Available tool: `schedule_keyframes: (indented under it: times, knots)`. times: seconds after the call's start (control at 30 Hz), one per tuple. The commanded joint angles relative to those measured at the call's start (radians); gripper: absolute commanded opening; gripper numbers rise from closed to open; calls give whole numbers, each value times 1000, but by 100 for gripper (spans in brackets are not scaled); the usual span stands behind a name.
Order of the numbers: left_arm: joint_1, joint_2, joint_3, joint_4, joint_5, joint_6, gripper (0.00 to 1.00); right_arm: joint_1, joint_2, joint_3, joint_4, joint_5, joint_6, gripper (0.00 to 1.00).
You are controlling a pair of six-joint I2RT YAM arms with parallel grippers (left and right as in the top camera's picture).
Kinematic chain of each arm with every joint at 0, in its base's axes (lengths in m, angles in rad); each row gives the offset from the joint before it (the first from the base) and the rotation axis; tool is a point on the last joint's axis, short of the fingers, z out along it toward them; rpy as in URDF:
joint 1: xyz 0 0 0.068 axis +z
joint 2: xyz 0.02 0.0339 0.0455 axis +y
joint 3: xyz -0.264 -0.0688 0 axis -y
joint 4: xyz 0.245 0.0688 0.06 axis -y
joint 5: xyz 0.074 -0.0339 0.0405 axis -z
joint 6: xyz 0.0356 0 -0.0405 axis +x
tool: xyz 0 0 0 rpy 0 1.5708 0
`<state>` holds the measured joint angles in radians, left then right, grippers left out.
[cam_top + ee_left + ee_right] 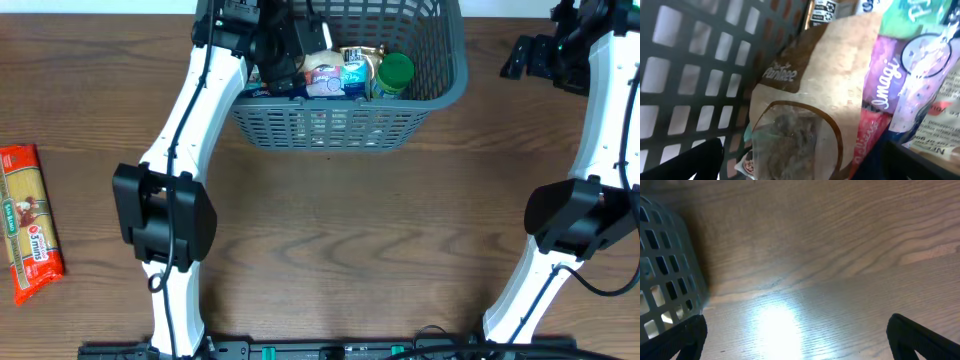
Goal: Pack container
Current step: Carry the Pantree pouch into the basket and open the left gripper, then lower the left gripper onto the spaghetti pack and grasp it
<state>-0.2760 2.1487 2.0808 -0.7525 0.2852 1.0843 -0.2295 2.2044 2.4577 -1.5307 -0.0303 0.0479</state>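
Observation:
The dark grey slotted container (320,125) stands at the far middle of the table. It holds a green-lidded jar (394,72), colourful pouches (335,75) and other packets. My left gripper (290,55) is down inside its left end. In the left wrist view the gripper (805,167) is open, its fingers wide on either side of a brown paper bag with a clear window (805,100), not touching it. The lattice wall (690,75) is at the left. My right gripper (520,58) is open and empty (795,340) over bare table right of the container's corner (665,280).
A long orange packet of pasta (28,220) lies flat near the table's left edge. A purple and green pouch (910,65) leans against the brown bag inside the container. Both arm bases stand at the front edge.

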Motion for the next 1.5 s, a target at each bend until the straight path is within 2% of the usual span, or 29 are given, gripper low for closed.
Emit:
schedule_keyframes:
  times: [0.0, 0.1, 0.2, 0.33, 0.43, 0.53, 0.7, 0.8, 0.97, 1.07, 1.23, 1.47]
  knots:
    - [-2, -114, 3, -2, 10, -122, 98, 2, 2, 0, -6, -3, -12, 99]
    - [-2, -204, 3, -5, -18, -128, 98, 2, 2, 0, -6, -3, -12, 99]
    - [-2, -307, 3, -5, -118, -196, 98, 2, 2, 0, -6, -3, -12, 99]
    - [23, -441, 3, -34, -296, -440, 98, 2, 2, 0, -7, -3, -12, 99]
    - [81, -531, 3, -148, -413, -629, 98, 2, 2, 0, -7, -3, -12, 99]
    - [195, -603, 3, -302, -522, -809, 98, 2, 2, 0, -6, -3, -13, 99]
    - [497, -678, 2, -472, -526, -961, 98, 2, 2, 0, -2, -3, -13, 99]
    - [689, -684, -10, -498, -468, -974, 98, 2, 2, 0, 6, -3, -12, 99]
    - [967, -656, -116, -480, -196, -889, 98, 2, 2, 0, 19, -3, -12, 99]
    - [1058, -627, -236, -411, -180, -827, 98, 2, 2, 0, 22, -3, -12, 99]
    - [1152, -567, -444, -259, -180, -790, 98, 2, 2, 0, 19, -3, -11, 99]
    - [1170, -457, -639, -81, -185, -673, 98, 2, 2, 0, 19, -3, -9, 99]
